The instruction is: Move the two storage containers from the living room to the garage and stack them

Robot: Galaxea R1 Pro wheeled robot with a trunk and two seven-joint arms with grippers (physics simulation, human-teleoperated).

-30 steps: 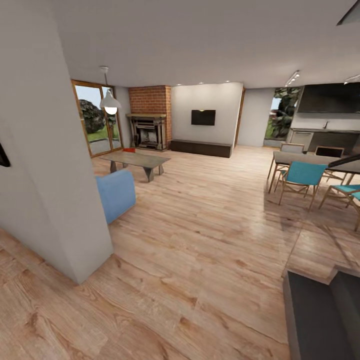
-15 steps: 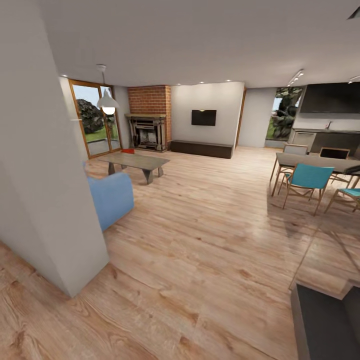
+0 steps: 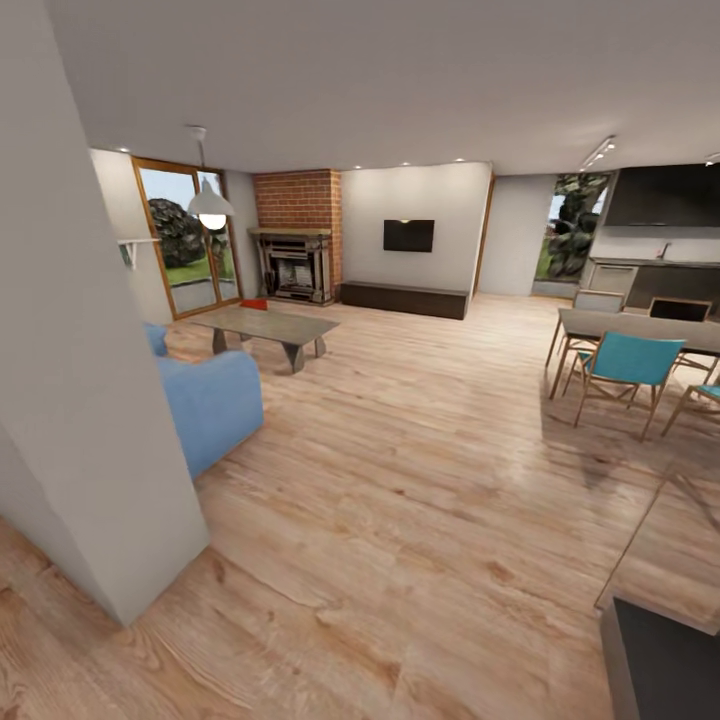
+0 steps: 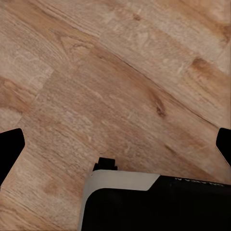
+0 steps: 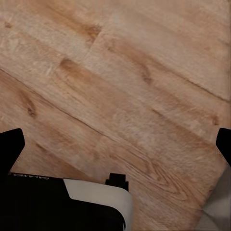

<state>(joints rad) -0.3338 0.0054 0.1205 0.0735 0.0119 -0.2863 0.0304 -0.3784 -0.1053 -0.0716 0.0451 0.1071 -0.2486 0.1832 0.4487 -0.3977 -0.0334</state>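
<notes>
In the head view I look into the living room with its light wood-plank floor (image 3: pixel 420 470). One orange-red storage container (image 3: pixel 256 303) shows as a small patch on the floor behind the far end of the low coffee table (image 3: pixel 268 326), in front of the brick fireplace (image 3: pixel 296 250). My left gripper (image 4: pixel 117 147) is open over bare planks, its black fingertips (image 4: pixel 9 150) far apart. My right gripper (image 5: pixel 117 147) is likewise open above the wood floor, with nothing between its fingertips (image 5: pixel 9 147).
A pale wall corner (image 3: pixel 90 420) stands close at the left, with the blue sofa (image 3: pixel 205 400) just behind it. A dining table with teal chairs (image 3: pixel 625 365) is at the right. A dark block (image 3: pixel 665 660) sits at the lower right. Open floor runs ahead.
The whole head view has shifted: the wall corner and the dark block have slid toward the edges, and more of the sofa and the window wall shows. The camera moved, not the things.
</notes>
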